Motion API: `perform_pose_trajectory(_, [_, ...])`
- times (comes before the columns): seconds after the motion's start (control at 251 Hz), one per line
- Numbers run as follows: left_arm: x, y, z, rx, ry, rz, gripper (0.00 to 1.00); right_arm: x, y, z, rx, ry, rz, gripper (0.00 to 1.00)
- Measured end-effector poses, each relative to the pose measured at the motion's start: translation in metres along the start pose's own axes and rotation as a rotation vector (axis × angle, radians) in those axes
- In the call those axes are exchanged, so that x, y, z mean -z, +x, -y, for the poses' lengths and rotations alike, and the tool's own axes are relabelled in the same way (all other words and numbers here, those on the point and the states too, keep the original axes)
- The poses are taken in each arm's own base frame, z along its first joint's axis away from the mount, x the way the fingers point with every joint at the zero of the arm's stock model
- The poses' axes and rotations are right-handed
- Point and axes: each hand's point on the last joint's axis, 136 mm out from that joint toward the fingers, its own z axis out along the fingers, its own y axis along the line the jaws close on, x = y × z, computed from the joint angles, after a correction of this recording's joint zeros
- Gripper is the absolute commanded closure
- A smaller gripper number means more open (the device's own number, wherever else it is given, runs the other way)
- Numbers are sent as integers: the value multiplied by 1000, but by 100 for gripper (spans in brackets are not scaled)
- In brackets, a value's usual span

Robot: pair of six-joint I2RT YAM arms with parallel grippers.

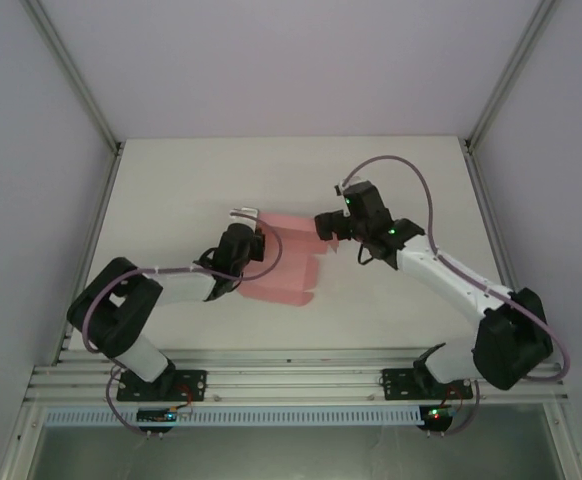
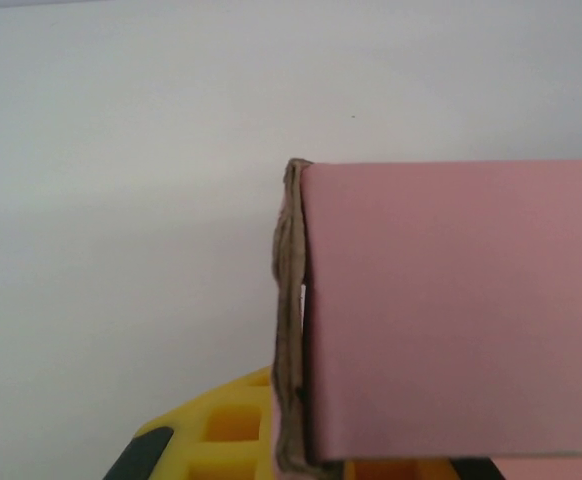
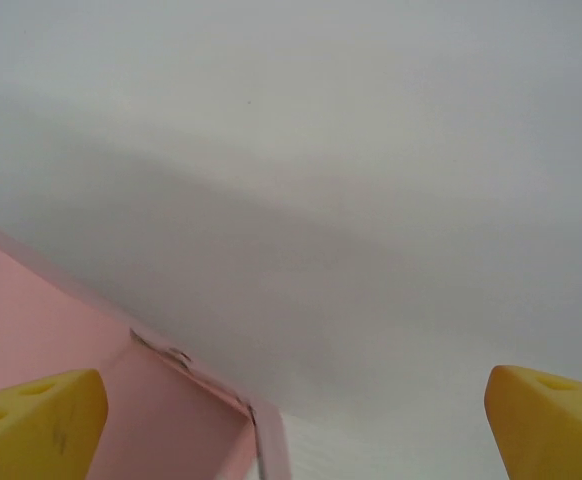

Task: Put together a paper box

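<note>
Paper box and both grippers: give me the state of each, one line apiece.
paper box, partly folded, not yet a finished box, lying on the table between the two grippers
left gripper, shut on the left end of the paper box
right gripper, open, fingers spread wide at the box's right end, holding nothing
</note>
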Motion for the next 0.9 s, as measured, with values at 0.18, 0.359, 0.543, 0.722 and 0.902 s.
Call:
perform_pose_trajectory(0.18, [4,6,-4,11,-14,-40,100,-9,31,7,-4,-2,-81,2])
perform_pose_trajectory(0.359, [6,9,0,14,7,-59,100,-25,43,-2,-3,-45,-125,1])
perform_pose_trajectory(0.543, [8,8,7,14,39,-63,100,-41,46,-15,-6,-107,-133,1])
perform_pose_trajectory(0.722, [8,9,8,37,46,-68,100,-46,38,-28,-32,-176,-78,1])
perform_pose_trajectory(0.902, [9,12,8,77,49,-83,100,-51,46,-36,-159,-244,-15,1])
